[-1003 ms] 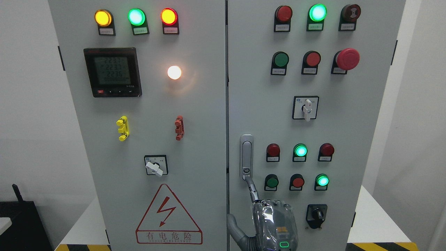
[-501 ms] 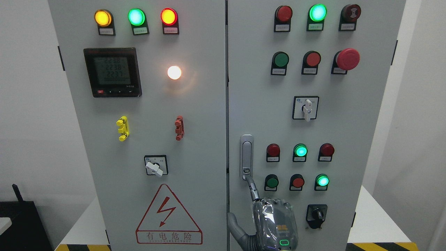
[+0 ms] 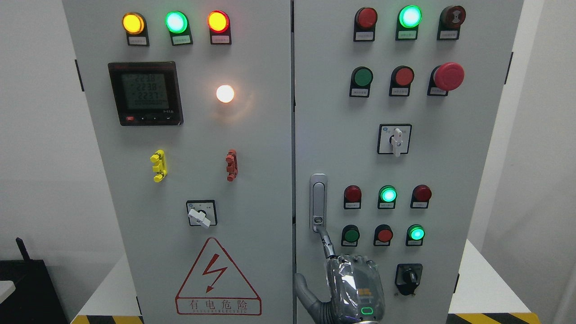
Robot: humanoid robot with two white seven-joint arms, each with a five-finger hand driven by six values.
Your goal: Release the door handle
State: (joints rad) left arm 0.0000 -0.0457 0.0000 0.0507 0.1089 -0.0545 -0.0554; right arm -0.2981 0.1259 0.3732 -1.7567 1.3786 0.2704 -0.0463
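Touching door handle point(image 3: 318, 202) lower end: right hand point(image 3: 353, 288) finger.

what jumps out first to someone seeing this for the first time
Probably the lit lamps: yellow, green and red across the top left of the cabinet, and a glowing white lamp beside the meter screen. Next, the big red mushroom button at upper right and the red lightning warning triangle at lower left. Then a robot hand at the bottom centre, one finger reaching up to the lower end of the silver door handle.
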